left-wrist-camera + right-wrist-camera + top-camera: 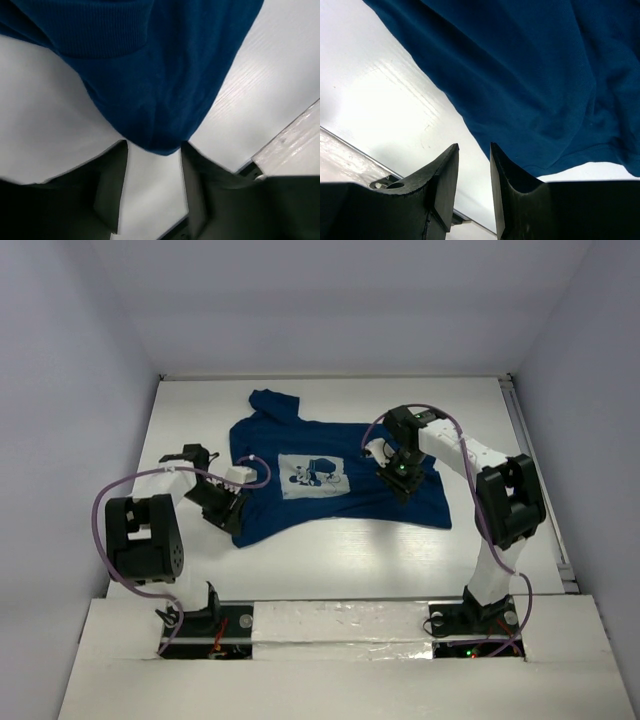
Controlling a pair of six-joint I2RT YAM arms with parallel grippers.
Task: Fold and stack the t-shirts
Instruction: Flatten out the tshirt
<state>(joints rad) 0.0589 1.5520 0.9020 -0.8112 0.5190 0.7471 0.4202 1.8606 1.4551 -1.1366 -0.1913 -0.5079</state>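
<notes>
Top external view: the navy t-shirt [350, 502] lies spread, print up, mid-frame on the tabletop [330, 565]. The left gripper [228, 512] sits at its lower-left corner, jaws apart. The right gripper [402, 483] hangs over its right side, narrowly parted and empty.

I seem to be in a robotics lab test cell: a bare white tabletop [330, 560] boxed in by plain pale walls [60, 390], my left arm [150, 530] and right arm [505, 500] mounted at a taped white board [340, 625], purple cables [98, 505] looping loose
</notes>
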